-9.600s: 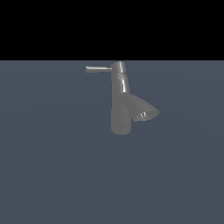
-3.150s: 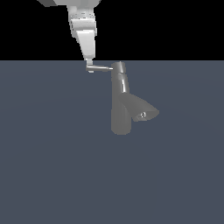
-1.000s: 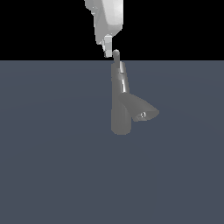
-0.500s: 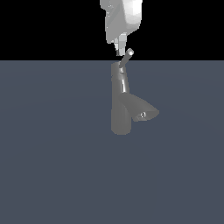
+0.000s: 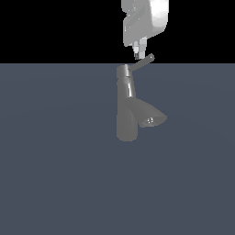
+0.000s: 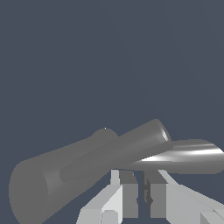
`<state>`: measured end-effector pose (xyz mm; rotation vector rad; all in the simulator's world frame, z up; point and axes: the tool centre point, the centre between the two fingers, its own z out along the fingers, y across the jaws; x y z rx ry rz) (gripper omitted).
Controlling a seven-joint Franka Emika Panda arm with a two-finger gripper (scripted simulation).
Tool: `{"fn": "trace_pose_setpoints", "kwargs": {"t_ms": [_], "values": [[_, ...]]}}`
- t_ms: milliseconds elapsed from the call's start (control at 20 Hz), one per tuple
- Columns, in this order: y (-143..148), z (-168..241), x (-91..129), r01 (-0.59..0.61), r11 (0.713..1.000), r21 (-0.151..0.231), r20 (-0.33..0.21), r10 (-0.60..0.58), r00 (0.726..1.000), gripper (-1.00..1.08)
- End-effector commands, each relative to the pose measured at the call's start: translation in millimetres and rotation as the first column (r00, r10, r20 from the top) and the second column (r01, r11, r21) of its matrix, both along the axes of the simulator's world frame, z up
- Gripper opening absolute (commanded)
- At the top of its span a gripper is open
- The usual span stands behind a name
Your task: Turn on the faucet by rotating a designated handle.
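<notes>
The grey faucet [image 5: 126,110] stands upright with its cone-shaped spout [image 5: 152,118] branching toward the exterior view's right. The thin handle [image 5: 142,62] sticks out from the top cap, angled up toward the exterior view's right. My gripper [image 5: 139,54] hangs just above the handle, its fingertips touching the rod's upper side, jaws close together and holding nothing. In the wrist view the faucet [image 6: 87,166] runs diagonally and the shiny handle [image 6: 188,156] lies just beyond my gripper [image 6: 139,179].
A flat, dark blue-grey floor [image 5: 55,174] surrounds the faucet on all sides. Behind it the background is black. No other objects are in view.
The handle has swung from pointing to the exterior view's left, round past the cap, to pointing up and right. My gripper has moved right along with it, staying against the rod.
</notes>
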<state>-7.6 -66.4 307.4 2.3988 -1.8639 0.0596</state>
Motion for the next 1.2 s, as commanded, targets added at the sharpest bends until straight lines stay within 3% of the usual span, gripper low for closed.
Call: {"fn": "trace_pose_setpoints", "kwargs": {"t_ms": [0, 1150], "values": [[-1.6, -3.4, 2.0, -0.001, 1.000, 0.005, -0.006, 0.001, 1.000, -1.00], [-45.2, -22.8, 43.0, 0.020, 1.000, 0.002, -0.011, -0.020, 1.000, -1.00]]}}
